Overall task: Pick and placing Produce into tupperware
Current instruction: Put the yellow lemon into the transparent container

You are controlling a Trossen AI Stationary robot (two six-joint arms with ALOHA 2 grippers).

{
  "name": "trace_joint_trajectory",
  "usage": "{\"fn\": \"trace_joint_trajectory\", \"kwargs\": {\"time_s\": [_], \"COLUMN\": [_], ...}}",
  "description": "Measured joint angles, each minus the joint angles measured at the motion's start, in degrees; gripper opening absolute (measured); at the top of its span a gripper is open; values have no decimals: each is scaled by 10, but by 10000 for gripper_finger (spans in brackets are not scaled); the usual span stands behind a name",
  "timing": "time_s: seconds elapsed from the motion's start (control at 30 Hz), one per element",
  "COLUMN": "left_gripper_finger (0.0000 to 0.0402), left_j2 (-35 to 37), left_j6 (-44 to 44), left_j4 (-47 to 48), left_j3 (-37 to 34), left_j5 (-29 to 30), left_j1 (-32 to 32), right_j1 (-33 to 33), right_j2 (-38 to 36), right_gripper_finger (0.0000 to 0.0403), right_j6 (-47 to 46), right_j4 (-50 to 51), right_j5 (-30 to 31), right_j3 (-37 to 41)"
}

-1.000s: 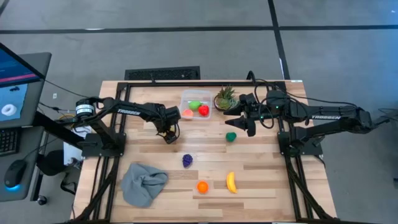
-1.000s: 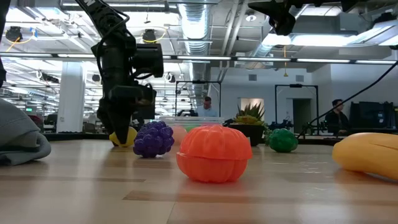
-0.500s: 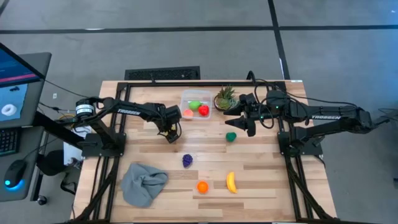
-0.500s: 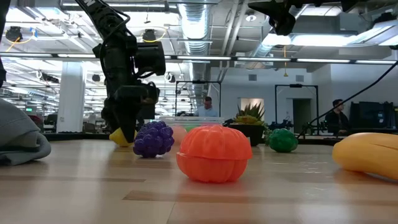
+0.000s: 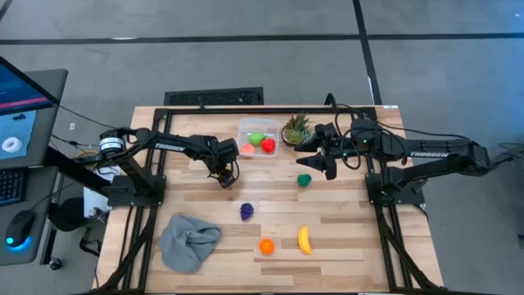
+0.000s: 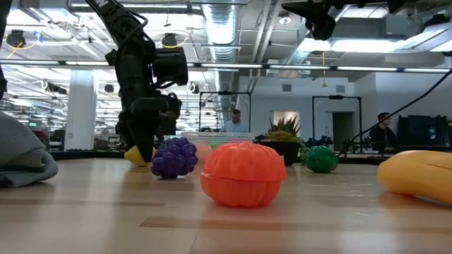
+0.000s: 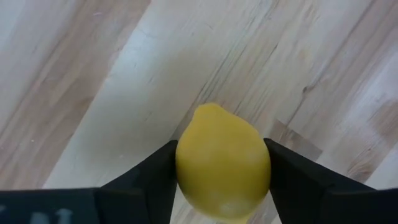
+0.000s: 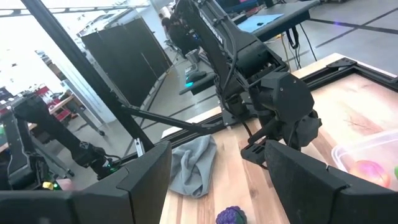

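A yellow lemon (image 7: 222, 163) lies on the wooden table left of the middle, and my left gripper (image 5: 223, 179) stands over it, shut on it. The tupperware (image 5: 258, 137), a clear tub at the far middle, holds a green, a red and a pink piece of produce. My right gripper (image 5: 322, 166) hangs open, high above the table, beside the potted plant (image 5: 296, 129), holding nothing. A green piece (image 5: 304, 180), purple grapes (image 5: 246, 211), an orange pumpkin (image 5: 266, 246) and a banana (image 5: 304, 239) lie loose on the table. My left gripper pinches the lemon between its two fingers, one on each of its opposite sides (image 7: 184, 167). The fingers come steeply from above, pointing down. In the low view the lemon (image 6: 134, 155) sits at table level beside the fingertips.
A crumpled grey cloth (image 5: 190, 240) lies at the near left. The plant pot stands right next to the tupperware's right side. Bare wood lies between the lemon and the tupperware. People show far off in the room behind the table.
My left gripper has shut on the lemon while staying low in the same spot. The lemon has kept its place on the table.
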State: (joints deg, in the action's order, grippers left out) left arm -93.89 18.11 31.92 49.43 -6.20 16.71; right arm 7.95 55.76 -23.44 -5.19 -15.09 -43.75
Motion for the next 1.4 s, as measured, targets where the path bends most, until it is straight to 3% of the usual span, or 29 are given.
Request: {"fn": "trace_joint_trajectory", "kwargs": {"time_s": [0.2, 0.43, 0.57, 0.7, 1.0, 1.2, 1.4], "left_gripper_finger": [216, 195, 204, 217, 201, 217, 203], "left_j2": [0, 1, 1, 1, 2, 2, 2], "left_j6": [0, -4, -6, -21, -56, -77, -115], "left_j4": [0, 14, 25, 47, 93, 112, 115], "left_j3": [0, 7, 25, 54, 145, 212, 268], "left_j5": [-1, -19, -25, -30, -41, -40, -24], "left_j1": [0, 0, 0, -1, -17, -22, -15], "right_j1": [0, 0, 0, 0, 0, 0, -1], "right_j2": [0, 0, 0, 0, 0, 0, 0], "right_gripper_finger": [281, 281, 281, 281, 281, 281, 281], "right_j6": [0, 0, 0, 0, 0, 0, 0], "right_j4": [0, 1, 3, 5, 5, 17, 21], "right_j5": [0, 0, 0, 0, 0, 0, 0], "right_j3": [0, 0, 0, 0, 0, 0, 0]}}
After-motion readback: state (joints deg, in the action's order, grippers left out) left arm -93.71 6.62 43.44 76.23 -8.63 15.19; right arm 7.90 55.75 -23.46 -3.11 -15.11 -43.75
